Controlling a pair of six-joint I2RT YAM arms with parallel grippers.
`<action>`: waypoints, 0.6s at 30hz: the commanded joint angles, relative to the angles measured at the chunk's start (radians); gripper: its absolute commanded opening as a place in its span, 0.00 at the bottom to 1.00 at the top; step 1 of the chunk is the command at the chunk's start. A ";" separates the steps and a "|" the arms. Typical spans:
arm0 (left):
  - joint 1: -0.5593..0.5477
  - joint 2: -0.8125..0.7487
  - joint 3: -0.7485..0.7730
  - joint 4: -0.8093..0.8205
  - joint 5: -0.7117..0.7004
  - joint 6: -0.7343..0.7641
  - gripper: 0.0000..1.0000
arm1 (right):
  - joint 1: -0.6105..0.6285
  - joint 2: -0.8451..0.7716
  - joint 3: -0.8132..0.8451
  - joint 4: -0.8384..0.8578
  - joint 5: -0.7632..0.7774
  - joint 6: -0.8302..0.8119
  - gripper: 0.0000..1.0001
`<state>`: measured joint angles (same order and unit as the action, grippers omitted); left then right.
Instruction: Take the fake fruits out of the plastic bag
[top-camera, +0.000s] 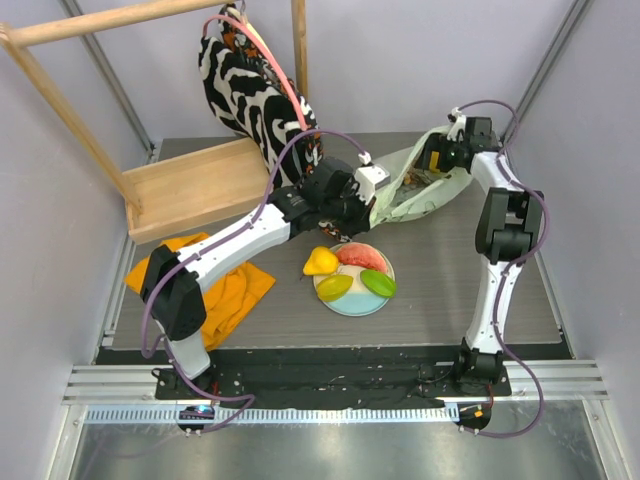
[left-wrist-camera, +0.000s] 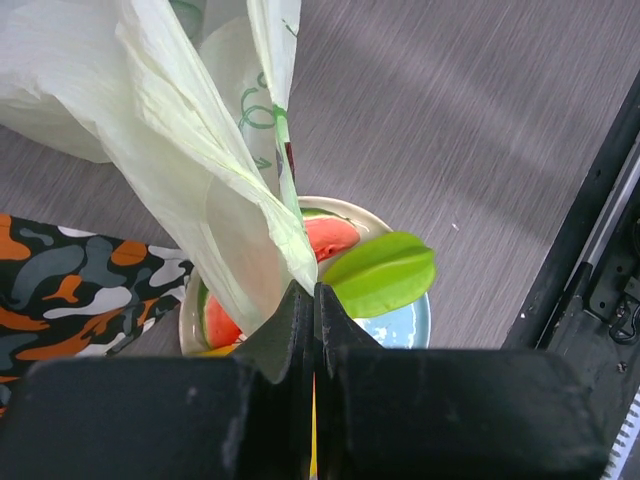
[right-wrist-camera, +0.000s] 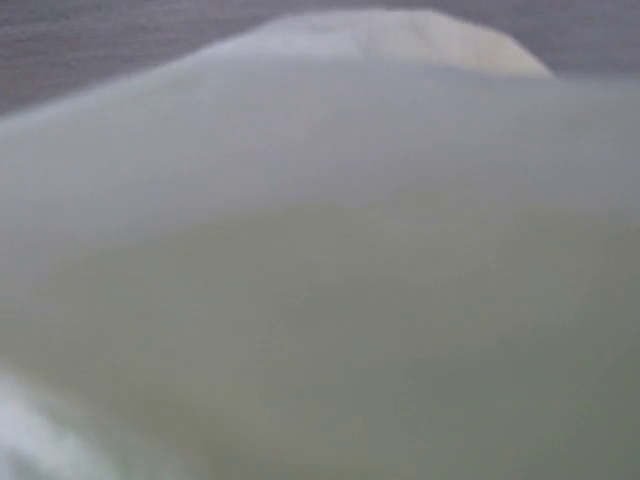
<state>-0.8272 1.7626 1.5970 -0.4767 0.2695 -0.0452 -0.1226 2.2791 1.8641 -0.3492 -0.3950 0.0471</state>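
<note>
The pale-green plastic bag (top-camera: 420, 192) lies crumpled at the back centre-right of the table. My left gripper (top-camera: 372, 203) is shut on a fold of its film (left-wrist-camera: 240, 200), lifted over the white-and-blue plate (top-camera: 352, 303). On and beside the plate lie a yellow pear (top-camera: 320, 262), a watermelon slice (top-camera: 362, 256), a yellow-green oval (top-camera: 335, 287) and a green oval (top-camera: 378, 283). The left wrist view shows the watermelon slice (left-wrist-camera: 330, 236) and the green oval (left-wrist-camera: 380, 272) below the film. My right gripper (top-camera: 430, 170) is pushed into the bag's far end, its fingers hidden. Blurred bag film (right-wrist-camera: 320, 260) fills the right wrist view.
A zebra-patterned cloth bag (top-camera: 245, 85) hangs from a wooden rack (top-camera: 190, 185) at the back left. An orange cloth (top-camera: 232, 292) lies under the left arm. A camouflage-patterned cloth (left-wrist-camera: 70, 290) shows left of the plate (left-wrist-camera: 412, 325). A black rail (left-wrist-camera: 600, 250) runs along the table's near edge.
</note>
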 joint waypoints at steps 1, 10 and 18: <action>0.003 -0.020 -0.014 0.001 0.022 -0.007 0.00 | 0.015 0.065 0.142 0.049 0.139 0.000 1.00; 0.003 -0.023 -0.031 -0.030 0.043 -0.004 0.00 | 0.029 0.350 0.509 0.116 0.320 0.085 0.99; -0.004 -0.052 -0.069 -0.069 0.050 0.002 0.00 | 0.072 0.470 0.668 0.205 0.470 0.140 0.90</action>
<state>-0.7971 1.7710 1.5448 -0.3504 0.2012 -0.0402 -0.0082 2.7049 2.4313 -0.3019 -0.1940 0.0910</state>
